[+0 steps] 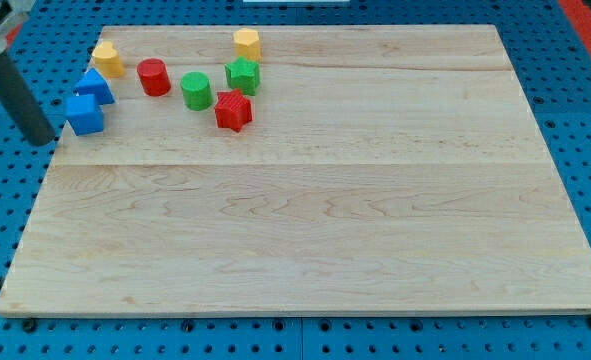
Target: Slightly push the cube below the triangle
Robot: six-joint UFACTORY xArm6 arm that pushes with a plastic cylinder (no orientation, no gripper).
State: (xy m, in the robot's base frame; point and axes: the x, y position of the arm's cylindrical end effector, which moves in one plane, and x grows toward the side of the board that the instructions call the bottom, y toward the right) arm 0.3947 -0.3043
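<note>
A blue cube (85, 114) sits near the board's left edge, touching a blue triangle-shaped block (95, 86) just above it. My tip (43, 138) is at the end of the dark rod at the view's left, just off the board's left edge. It is left of the blue cube and slightly below it, with a small gap between them.
A yellow block (107, 58) lies above the blue triangle. A red cylinder (154, 77), a green cylinder (196, 90), a green star-like block (242, 76), a red star-like block (233, 110) and a yellow hexagonal block (246, 44) stand toward the top. The wooden board (315, 230) lies on a blue pegboard.
</note>
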